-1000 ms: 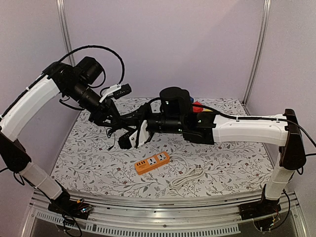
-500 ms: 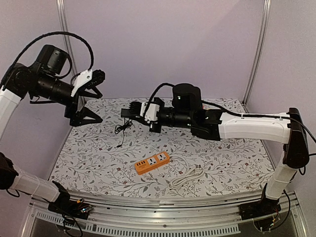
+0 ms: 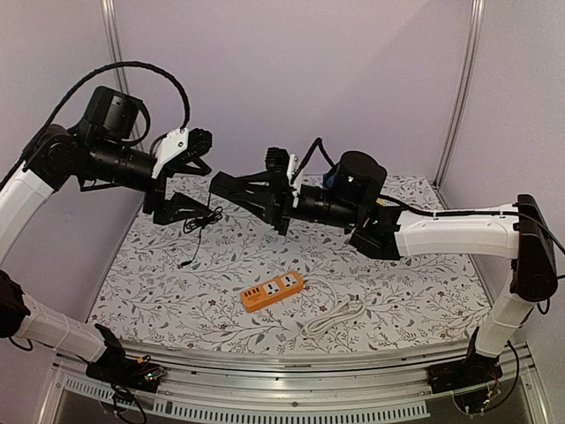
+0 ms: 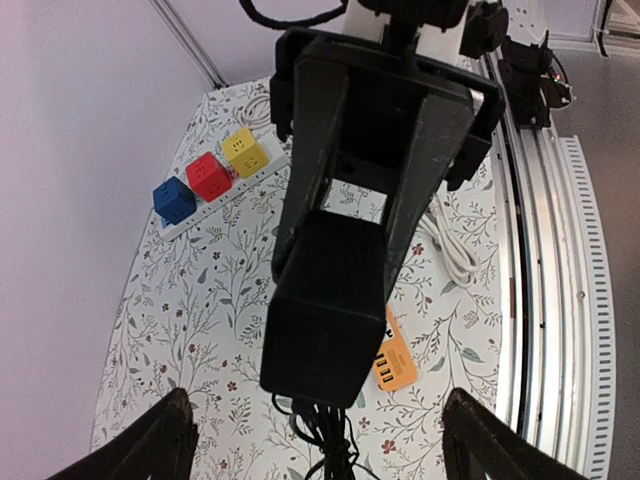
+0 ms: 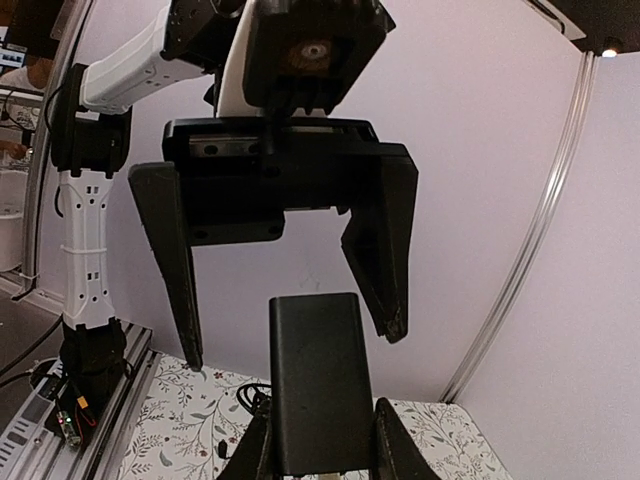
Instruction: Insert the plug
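One orange strip (image 3: 272, 291) lies nearest on the worktop (image 3: 150, 283), with a white cord (image 3: 334, 318) beside it. Farther back and raised, the right end effector (image 5: 322, 448) clamps the plug (image 5: 315, 370), facing the left end effector (image 3: 203, 175), which is spread wide and apart from it.

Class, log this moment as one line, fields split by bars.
left end effector: open, empty | right end effector: shut on adapter, held aloft | strip: on table, nothing in it

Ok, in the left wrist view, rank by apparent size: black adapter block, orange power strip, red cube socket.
1. The black rectangular adapter block, nearest the camera.
2-3. The orange plastic power strip, partly hidden, and red cube socket look alike.
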### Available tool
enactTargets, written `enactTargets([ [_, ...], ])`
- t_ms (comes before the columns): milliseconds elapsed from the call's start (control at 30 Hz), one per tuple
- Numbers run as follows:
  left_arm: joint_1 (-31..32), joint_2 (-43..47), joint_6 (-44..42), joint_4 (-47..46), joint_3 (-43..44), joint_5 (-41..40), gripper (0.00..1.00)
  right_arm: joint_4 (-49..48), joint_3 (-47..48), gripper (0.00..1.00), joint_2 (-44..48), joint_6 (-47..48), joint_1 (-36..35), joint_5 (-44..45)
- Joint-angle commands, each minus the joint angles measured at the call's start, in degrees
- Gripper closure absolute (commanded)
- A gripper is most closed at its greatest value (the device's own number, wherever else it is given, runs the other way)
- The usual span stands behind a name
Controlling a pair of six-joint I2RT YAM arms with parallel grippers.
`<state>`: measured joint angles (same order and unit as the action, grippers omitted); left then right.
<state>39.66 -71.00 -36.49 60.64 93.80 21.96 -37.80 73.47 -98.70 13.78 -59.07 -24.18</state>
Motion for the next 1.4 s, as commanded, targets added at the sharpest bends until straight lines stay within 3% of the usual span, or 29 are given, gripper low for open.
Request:
enactTargets([
  [0, 2.4, -1.5, 1.5, -3.2, 0.7, -0.4, 0.17, -3.7, -0.9, 1.00, 0.4, -2.5, 0.0, -2.1],
  [233, 3.9, -3.1, 4.4, -4.0, 3.0, 1.4, 0.38, -3.5, -1.3, 1.00, 0.3, -1.3, 0.1, -2.4],
  [400, 4.3, -3.2, 4.6, -3.2, 2.6, 1.3, 0.68, -3.3, -1.3, 1.00, 0.2, -1.0, 0.3, -2.4],
  [500, 5.4, -3.4, 4.5, -3.1, 2.7, -0.3, 0.96, -2.9, -1.2, 1.00, 0.3, -1.0, 0.3, -2.4],
  [533, 5.8, -3.5, 4.7, -3.2, 2.8, -0.8, 1.00, -2.8, -1.2, 1.00, 0.3, -1.0, 0.3, -2.5],
  [667, 6.7, -3.8, 6.7, -3.2, 2.8, -3.9, 1.00, -2.1, -1.8, 1.00, 0.5, -1.0, 0.5, -0.6],
  [733, 6.7, -4.6, 8.5, -2.9, 2.6, -7.5, 1.00, -1.4, -2.4, 0.89, 0.8, -1.6, 0.9, -0.1],
  [867, 6.7, -7.6, 10.9, 1.2, 3.2, -13.4, 1.00, -0.6, -5.8, 0.06, 2.4, -4.5, 2.1, 3.4],
  [900, 6.6, -8.8, 11.9, 2.5, 3.5, -14.3, 1.00, -0.4, -7.3, 0.02, 3.0, -5.1, 2.8, 4.2],
  [1100, 6.6, -19.6, 18.3, 13.2, 5.4, -15.8, 1.00, 4.3, -18.2, 0.01, 11.7, -10.3, 7.9, 13.1],
  [1367, 8.8, -28.5, 23.9, 11.8, -0.3, -12.4, 1.00, 15.0, -28.9, 0.01, 22.5, -5.4, 9.3, 28.4],
])
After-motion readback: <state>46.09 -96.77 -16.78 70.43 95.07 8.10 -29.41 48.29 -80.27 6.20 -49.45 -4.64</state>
